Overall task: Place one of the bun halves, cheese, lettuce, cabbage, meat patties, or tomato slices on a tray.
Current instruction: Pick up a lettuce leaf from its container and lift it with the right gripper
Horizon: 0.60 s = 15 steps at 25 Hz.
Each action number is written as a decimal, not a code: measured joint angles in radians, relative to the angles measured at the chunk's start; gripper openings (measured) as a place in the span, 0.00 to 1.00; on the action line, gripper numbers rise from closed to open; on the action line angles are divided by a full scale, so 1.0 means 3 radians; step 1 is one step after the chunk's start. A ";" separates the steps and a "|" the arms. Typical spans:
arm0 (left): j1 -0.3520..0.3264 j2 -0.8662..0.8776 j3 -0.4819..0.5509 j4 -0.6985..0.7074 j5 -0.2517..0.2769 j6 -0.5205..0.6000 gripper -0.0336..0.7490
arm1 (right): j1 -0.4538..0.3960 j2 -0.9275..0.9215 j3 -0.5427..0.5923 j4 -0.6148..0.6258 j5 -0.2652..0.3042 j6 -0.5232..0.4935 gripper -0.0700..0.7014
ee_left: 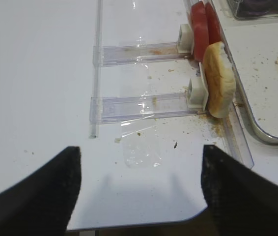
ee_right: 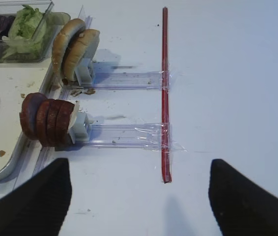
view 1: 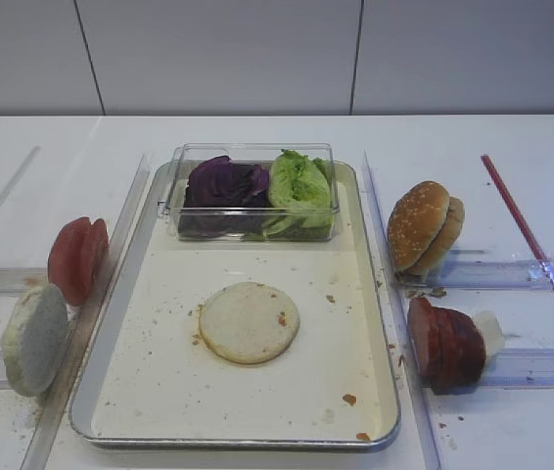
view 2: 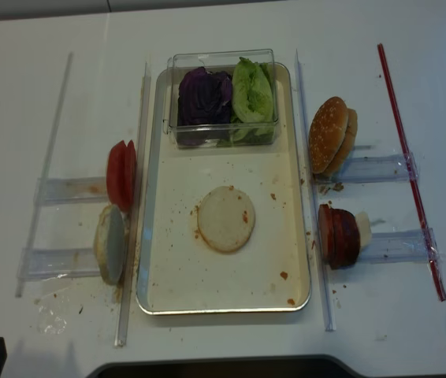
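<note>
White desk (view 1: 512,137), seen from above and from both wrists. Far left: pink-red tomato slices (view 1: 77,258) stand on edge in a clear plastic holder (ee_left: 139,52), just outside the tray's left rim; nearer the front, a pale bun half (view 1: 34,339) stands on edge at the end of a second clear holder (ee_left: 144,104), crumbs scattered around it. The left end effector (ee_left: 139,191) hangs over bare desk short of these holders, its dark fingers (ee_left: 45,191) wide apart and gripping nothing. Centre: the silver tray (view 1: 150,392), cream bottom flecked with crumbs, carries one flat round bun disc (view 1: 249,322) lying near its middle. At the tray's far end sits a clear plastic box (view 1: 250,192), purple cabbage (view 1: 223,184) in its left part, green lettuce (view 1: 300,192) in its right, the two touching. Right of the tray: sesame bun halves (view 1: 424,227) stand on edge in a clear holder (ee_right: 124,78); in front of them, dark meat patties (view 1: 445,345) stand in a row against a white stop on another holder (ee_right: 124,135). A red strip (view 1: 531,240) is taped across both holder ends. The right end effector (ee_right: 139,194) hovers over bare desk near the strip's front end, fingers (ee_right: 242,201) spread wide, empty.
</note>
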 joint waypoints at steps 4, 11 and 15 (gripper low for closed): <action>0.0000 0.0000 0.0000 0.0000 0.0000 0.0000 0.65 | 0.0000 0.0014 -0.0066 0.0000 0.0000 -0.0126 0.83; 0.0000 0.0000 0.0000 0.0000 0.0000 0.0000 0.65 | 0.0000 0.0619 -0.0504 -0.0036 -0.0030 -0.0153 0.83; 0.0000 0.0000 0.0000 0.0000 0.0000 0.0000 0.65 | 0.0000 0.1150 -0.0810 -0.0104 -0.0045 -0.0156 0.83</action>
